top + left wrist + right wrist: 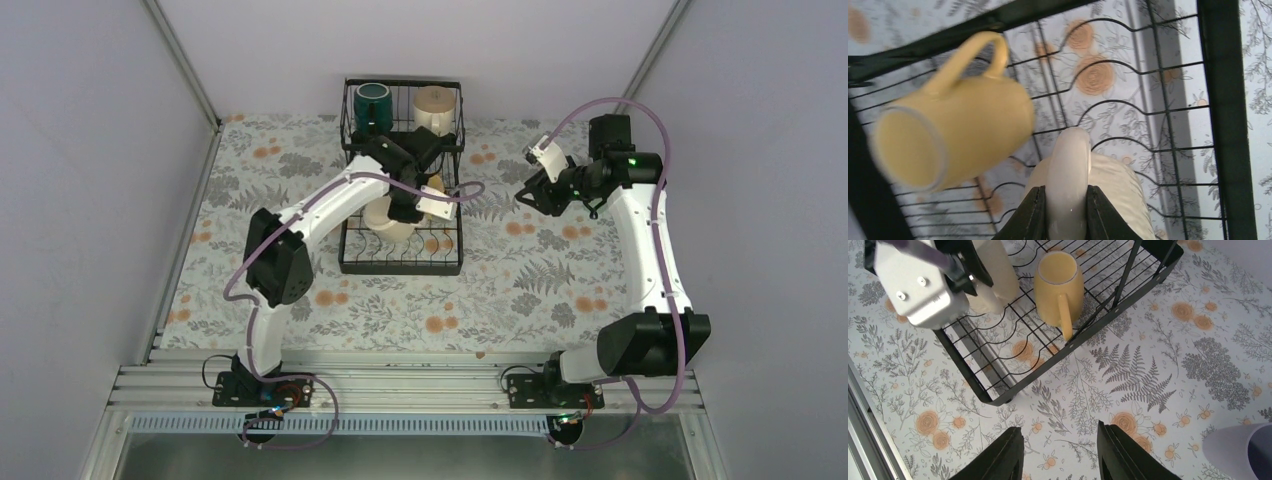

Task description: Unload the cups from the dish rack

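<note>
My left claw (1066,202) pinches the cream-white cup (1120,187) by its handle.
The yellow cup (968,125) lies beside it in the dish rack (1222,100); my right claw (1060,450) hangs open above the table (1148,365).

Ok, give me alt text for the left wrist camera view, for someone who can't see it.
The left gripper clamps a cream-white mug by its handle at the bottom centre of the picture. To the left, a yellow mug lies on its side on the black wire dish rack, with a floral tablecloth showing underneath.
</note>
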Controlling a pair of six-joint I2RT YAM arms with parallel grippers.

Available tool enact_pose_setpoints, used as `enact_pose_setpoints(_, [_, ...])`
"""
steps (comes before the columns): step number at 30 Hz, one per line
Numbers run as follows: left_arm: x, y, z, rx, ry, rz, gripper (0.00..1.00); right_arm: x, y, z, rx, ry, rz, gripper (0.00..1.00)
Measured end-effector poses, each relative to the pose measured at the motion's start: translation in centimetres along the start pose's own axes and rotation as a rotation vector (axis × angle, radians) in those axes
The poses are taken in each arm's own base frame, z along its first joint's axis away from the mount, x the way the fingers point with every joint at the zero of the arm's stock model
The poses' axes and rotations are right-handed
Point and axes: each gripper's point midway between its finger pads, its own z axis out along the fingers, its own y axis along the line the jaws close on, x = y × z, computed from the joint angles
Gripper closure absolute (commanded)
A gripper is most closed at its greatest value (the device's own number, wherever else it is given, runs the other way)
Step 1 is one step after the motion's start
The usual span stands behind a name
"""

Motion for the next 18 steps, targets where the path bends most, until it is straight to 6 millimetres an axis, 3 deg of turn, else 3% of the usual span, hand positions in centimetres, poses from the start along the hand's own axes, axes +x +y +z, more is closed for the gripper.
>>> enact_pose_setpoints(10, [-0.9,3.0,-5.5,-0.149,-0.053,-0.054,0.98,-0.2,0.2,0.7,-0.027,-0.033,0.025,0.61])
enact_pose_setpoints(15, [-2.0,3.8,-7.4,-0.195,-0.122,-0.084,0.98,0.2,1.6,2.0,-0.128,-0.074,0.054,0.57])
enact_pose_setpoints(18, [-3.1,4.1,-9.7,-0.237,-0.200,-0.097,0.98,0.6,2.9,2.8,-0.215,-0.101,0.073,0.54])
